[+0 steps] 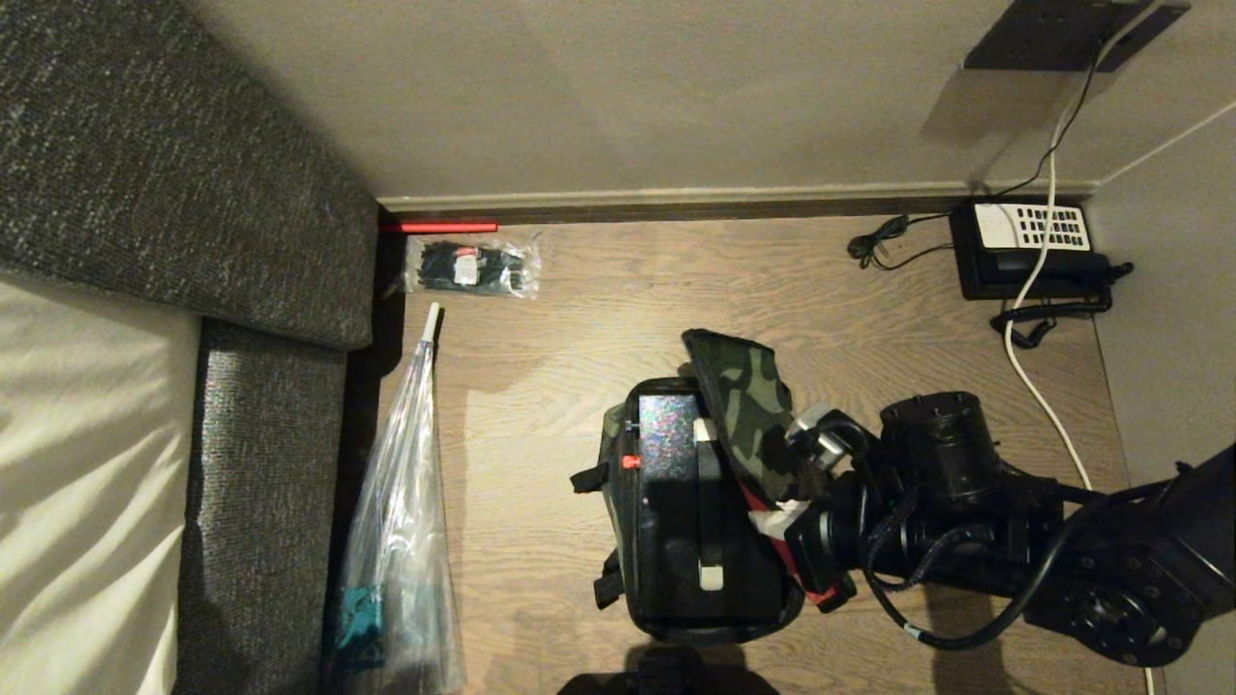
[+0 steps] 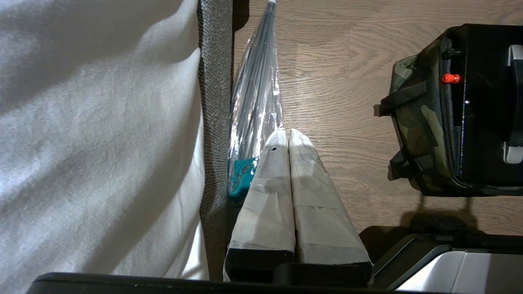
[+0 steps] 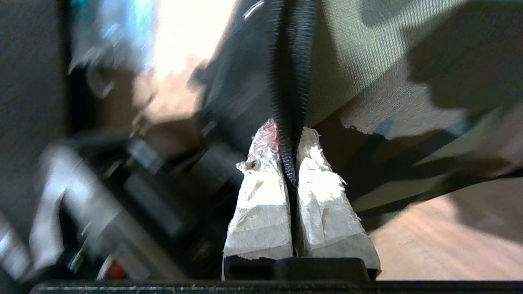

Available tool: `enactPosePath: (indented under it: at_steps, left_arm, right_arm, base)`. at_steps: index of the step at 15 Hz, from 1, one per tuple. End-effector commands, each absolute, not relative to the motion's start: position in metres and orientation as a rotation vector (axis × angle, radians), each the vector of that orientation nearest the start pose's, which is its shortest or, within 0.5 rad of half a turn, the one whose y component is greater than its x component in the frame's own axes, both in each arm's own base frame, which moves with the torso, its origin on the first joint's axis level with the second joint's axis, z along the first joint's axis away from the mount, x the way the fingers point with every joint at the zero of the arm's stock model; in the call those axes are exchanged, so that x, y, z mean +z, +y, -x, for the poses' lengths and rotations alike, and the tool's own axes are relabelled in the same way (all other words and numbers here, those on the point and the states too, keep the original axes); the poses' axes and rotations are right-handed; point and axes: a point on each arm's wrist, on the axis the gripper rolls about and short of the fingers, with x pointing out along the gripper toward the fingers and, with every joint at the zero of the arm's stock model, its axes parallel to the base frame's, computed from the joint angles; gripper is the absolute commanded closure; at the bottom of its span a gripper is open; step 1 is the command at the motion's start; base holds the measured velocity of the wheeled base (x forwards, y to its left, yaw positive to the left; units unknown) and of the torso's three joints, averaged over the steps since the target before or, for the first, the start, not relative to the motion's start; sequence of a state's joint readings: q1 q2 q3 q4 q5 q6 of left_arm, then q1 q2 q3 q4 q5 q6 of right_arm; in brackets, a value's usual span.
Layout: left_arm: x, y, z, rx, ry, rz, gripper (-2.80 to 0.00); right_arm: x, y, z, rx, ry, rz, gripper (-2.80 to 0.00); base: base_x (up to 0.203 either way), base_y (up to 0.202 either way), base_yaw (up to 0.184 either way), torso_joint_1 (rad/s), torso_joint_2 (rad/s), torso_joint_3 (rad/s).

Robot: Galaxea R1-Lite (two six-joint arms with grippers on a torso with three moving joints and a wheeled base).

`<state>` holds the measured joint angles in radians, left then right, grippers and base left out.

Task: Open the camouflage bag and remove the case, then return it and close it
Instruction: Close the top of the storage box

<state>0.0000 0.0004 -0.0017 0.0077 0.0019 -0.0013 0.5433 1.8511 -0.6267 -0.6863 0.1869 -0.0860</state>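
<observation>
Right gripper [image 3: 291,151] clamped on the camouflage bag [image 1: 744,405] lid's zipper edge above the case [image 1: 690,502]; risks slipping off mid-swing.

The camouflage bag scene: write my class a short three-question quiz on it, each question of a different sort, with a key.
1. True or false: the case sits inside the camouflage bag.
2. What is the right gripper shut on?
A. the bag's zippered lid edge
B. the telephone cord
C. the case handle
3. Fill in: the left gripper hangs idle with fingers pressed together near the clear plastic ____.

Key
1. True; the lid is flipped open and the case's red latch shows.
2. A
3. umbrella
</observation>
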Motion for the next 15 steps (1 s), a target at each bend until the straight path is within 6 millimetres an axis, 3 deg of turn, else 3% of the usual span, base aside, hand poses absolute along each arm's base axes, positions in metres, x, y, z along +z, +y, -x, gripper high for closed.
enactPosePath:
  at_steps: [1,8,9,15]
  left_arm:
    - [0.075,0.000,0.023,0.002,0.005,0.002,0.00]
    - [0.075,0.000,0.023,0.002,0.003,0.002,0.00]
    - [0.075,0.000,0.023,0.003,0.005,0.002,0.00]
    - [0.075,0.000,0.023,0.003,0.003,0.002,0.00]
  right_arm:
    - [0.101,0.157,-0.262,0.714,0.472,0.170,0.00]
    - [0.092,0.187,-0.248,0.778,0.557,0.070,0.00]
    - [0.090,0.191,-0.245,0.782,0.583,0.043,-2.80]
    - [0.085,0.230,-0.242,0.703,0.663,-0.184,-2.80]
  base:
    - [0.000,0.000,0.000,0.000,0.00,0.000]
    - [0.000,0.000,0.000,0.000,0.00,0.000]
    - [0.000,0.000,0.000,0.000,0.00,0.000]
    - [0.000,0.000,0.000,0.000,0.00,0.000]
